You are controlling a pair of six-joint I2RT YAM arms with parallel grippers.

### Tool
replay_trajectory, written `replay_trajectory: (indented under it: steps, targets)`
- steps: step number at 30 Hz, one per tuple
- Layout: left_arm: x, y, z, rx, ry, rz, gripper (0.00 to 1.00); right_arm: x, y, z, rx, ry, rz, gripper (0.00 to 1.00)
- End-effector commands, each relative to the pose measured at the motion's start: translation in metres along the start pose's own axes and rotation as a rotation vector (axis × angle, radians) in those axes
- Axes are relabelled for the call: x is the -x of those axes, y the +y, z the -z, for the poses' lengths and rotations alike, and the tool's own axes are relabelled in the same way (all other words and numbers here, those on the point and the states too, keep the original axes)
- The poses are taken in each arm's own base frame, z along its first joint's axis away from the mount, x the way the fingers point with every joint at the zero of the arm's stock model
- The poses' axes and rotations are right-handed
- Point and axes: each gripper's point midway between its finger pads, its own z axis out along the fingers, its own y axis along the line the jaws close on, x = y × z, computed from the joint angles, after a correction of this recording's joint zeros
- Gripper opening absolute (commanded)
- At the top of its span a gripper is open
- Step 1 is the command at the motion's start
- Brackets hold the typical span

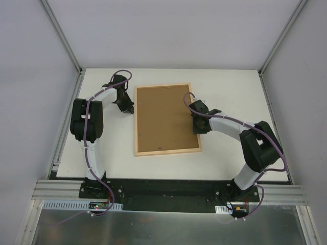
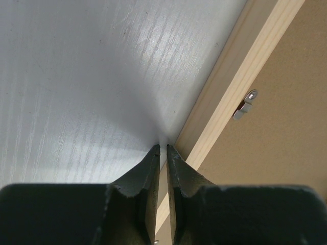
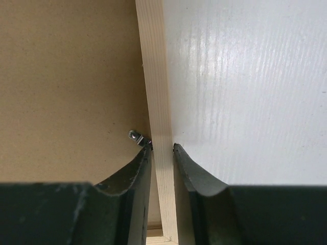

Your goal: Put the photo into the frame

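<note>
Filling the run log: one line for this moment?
frame flat, backing board up | photo unseen | left claw shut beside frame | right claw astride frame edge

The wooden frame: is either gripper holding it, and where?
The right gripper straddles the right strip of the frame; a firm hold cannot be told. The left gripper is shut, holding nothing.

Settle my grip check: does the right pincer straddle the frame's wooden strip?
Yes, one wooden strip of the frame lies between the fingers of the right pincer.

The frame [image 1: 167, 150] lies on the table [image 1: 230, 92], backing board [image 1: 163, 117] inside, jaws at either side.
</note>
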Motion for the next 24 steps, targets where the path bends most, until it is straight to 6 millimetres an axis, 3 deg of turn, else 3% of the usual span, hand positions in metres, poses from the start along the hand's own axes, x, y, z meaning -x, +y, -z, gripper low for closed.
replay_trajectory:
  steps: [1, 8, 14, 19, 24]
  targets:
    - [-0.021, -0.005, 0.008, -0.006, 0.051, -0.038, 0.11, -0.013, -0.001, -0.007, -0.019, -0.003, 0.013, 0.01]
    - [-0.027, 0.000, 0.017, 0.000, 0.039, -0.056, 0.15, -0.012, 0.004, -0.010, 0.000, -0.008, -0.013, 0.00]
    - [-0.035, 0.005, 0.042, -0.013, 0.007, -0.076, 0.26, -0.012, 0.000, -0.006, -0.021, -0.002, -0.025, 0.00]
    - [-0.071, 0.020, 0.059, 0.023, -0.003, -0.121, 0.41, -0.012, 0.002, -0.001, 0.001, 0.002, -0.022, 0.00]
    - [-0.103, 0.028, 0.062, 0.055, 0.003, -0.194, 0.47, -0.013, 0.007, 0.000, 0.024, 0.010, -0.014, 0.00]
